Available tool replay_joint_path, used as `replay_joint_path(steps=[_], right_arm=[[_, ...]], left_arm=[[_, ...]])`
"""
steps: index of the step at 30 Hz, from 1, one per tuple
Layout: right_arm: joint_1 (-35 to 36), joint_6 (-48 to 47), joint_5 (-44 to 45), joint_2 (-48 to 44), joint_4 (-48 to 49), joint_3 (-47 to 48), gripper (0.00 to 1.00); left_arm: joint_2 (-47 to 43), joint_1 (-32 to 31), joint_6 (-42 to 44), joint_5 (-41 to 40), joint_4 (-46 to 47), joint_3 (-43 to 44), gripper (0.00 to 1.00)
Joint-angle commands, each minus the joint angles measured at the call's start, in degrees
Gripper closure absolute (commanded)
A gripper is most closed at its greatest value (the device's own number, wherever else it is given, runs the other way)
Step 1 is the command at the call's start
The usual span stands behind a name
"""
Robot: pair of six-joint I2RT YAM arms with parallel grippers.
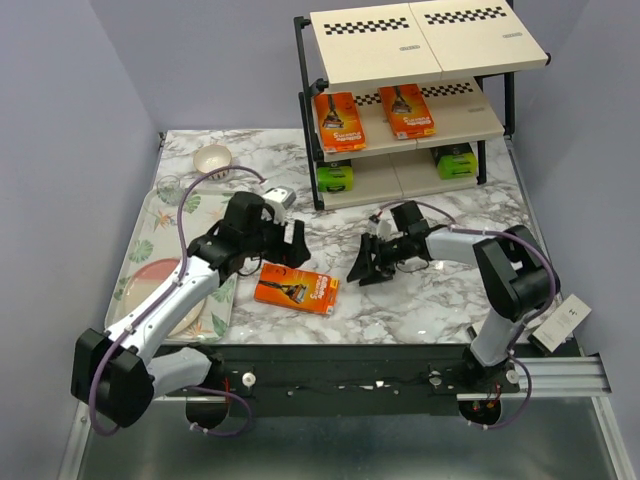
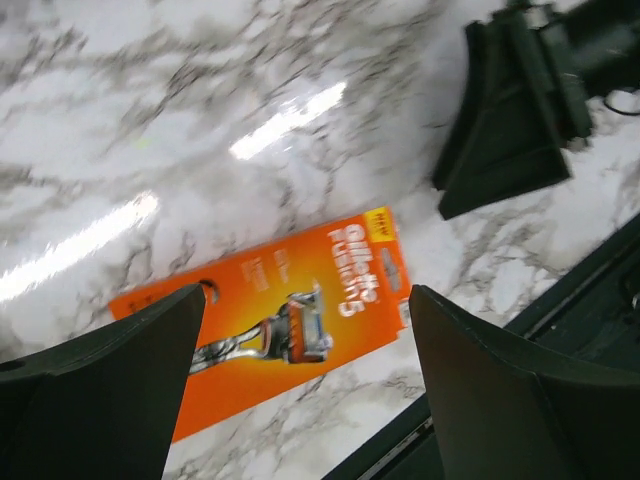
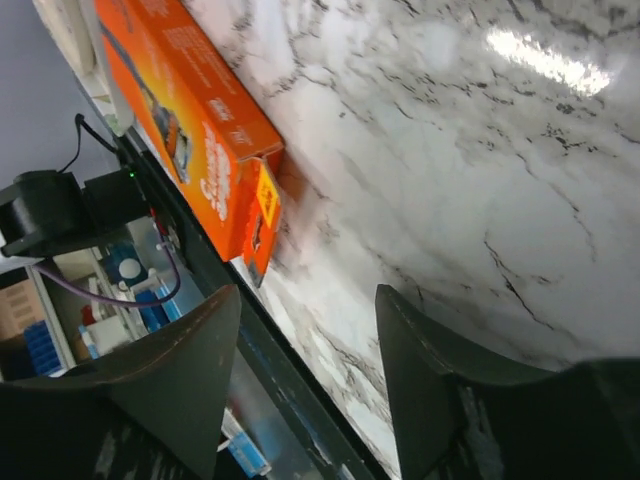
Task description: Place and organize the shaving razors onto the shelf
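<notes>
One orange razor pack (image 1: 296,289) lies flat on the marble table, near the front. My left gripper (image 1: 292,248) is open just behind and above it. In the left wrist view the pack (image 2: 290,320) lies between and beyond the spread fingers (image 2: 110,390), untouched. My right gripper (image 1: 366,264) is open and empty to the pack's right. Its wrist view shows the pack (image 3: 190,110) off to the upper left. The shelf (image 1: 420,60) stands at the back right. Two orange packs (image 1: 340,121) (image 1: 406,110) lie on its middle board. Two black and lime packs (image 1: 336,177) (image 1: 455,160) lie on the bottom board.
A floral tray (image 1: 145,235) on the left holds a pink plate (image 1: 158,272) under my left arm. A small bowl (image 1: 212,158) and a clear glass (image 1: 170,187) stand at the back left. A slim white box (image 1: 562,322) lies off the table's right front corner.
</notes>
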Motion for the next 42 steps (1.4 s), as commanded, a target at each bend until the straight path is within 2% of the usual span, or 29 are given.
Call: replay_joint_path(steps=[1,4,8,11,14,15,17,19,21,24,28,31,35,42], right_arm=[[3.95,2.48,0.87,4.44,0.62,1.69,0.39],[6.94,3.97,0.16,7.52,2.72,2.84,0.46],[9.58,6.52,-0.1,11.39,4.58,6.61,0.48],[10.29,8.11,0.77,14.2,4.76,7.85,0.51],[10.29,8.73,1.04,15.96,4.84,8.03,0.56],[10.29,8.81,0.86,16.23,4.84,7.85,0.63],[10.29,9.43,0.17,16.05,6.24,7.33,0.7],[10.29,10.3,-0.37,15.27,7.73,6.71,0.74],[10.2,10.83,-0.81,12.9,8.01,6.45,0.74],[10.12,11.27,0.24,8.51,9.51,6.09,0.99],[8.19,14.77,2.18,1.56,10.46,3.38,0.99],[3.98,19.08,2.97,-3.87,11.96,-0.75,0.99],[-2.87,20.85,7.35,-8.99,8.89,-5.14,0.99],[-4.56,25.95,8.95,-12.07,10.2,-11.75,0.99]], left_arm=[[-1.15,9.83,-7.95,5.74,-1.7,-7.65,0.14],[-3.87,13.36,-10.95,7.87,-1.35,-11.25,0.2],[-6.95,16.26,-15.34,12.87,0.06,-16.18,0.26],[-8.8,17.84,-17.46,19.55,1.82,-19.17,0.28],[-10.03,18.28,-20.18,23.51,2.44,-21.28,0.28],[-10.21,18.28,-20.88,24.13,2.7,-21.81,0.28],[-10.12,18.37,-23.08,24.66,3.22,-23.13,0.25],[-9.08,18.37,-25.62,24.92,5.33,-24.09,0.24],[-8.11,18.37,-27.04,25.1,8.22,-24.28,0.23],[-5.65,18.37,-29.76,25.71,11.21,-23.4,0.21],[-1.96,18.37,-31.61,25.54,13.5,-21.12,0.19],[0.85,18.28,-33.72,25.54,17.02,-19.36,0.18],[4.46,17.85,-37.49,22.82,20.53,-15.59,0.13],[12.54,11.27,-44.26,17.72,32.91,-14.26,0.07]])
